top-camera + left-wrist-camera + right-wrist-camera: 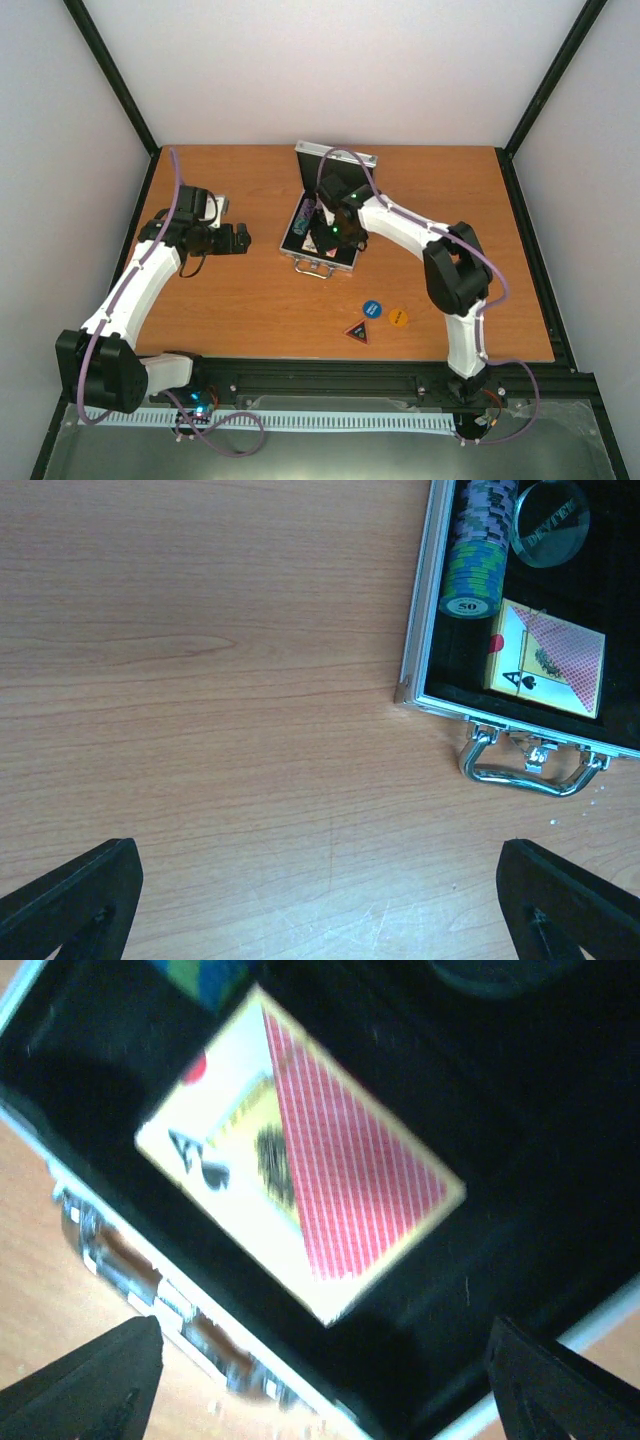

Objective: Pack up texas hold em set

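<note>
Silver alu case [325, 260], lid up, table [250, 300] centre; chips [475, 550], red-backed deck [300, 1170] inside. Blue btn [372, 308], orange btn [398, 317], triangular btn [358, 332] at 5 o'clock of case. Right end effector [320, 1340] apart over deck; left end effector [318, 855] apart over bare table at 9 o'clock of case.

The left arm bends up from its base, its claw [238, 239] held raised to the left of the case [320, 263], jaws spread wide and empty. The right arm arches over the case, its claw [320, 1380] pointing down into it, jaws apart, gripping nothing.
</note>
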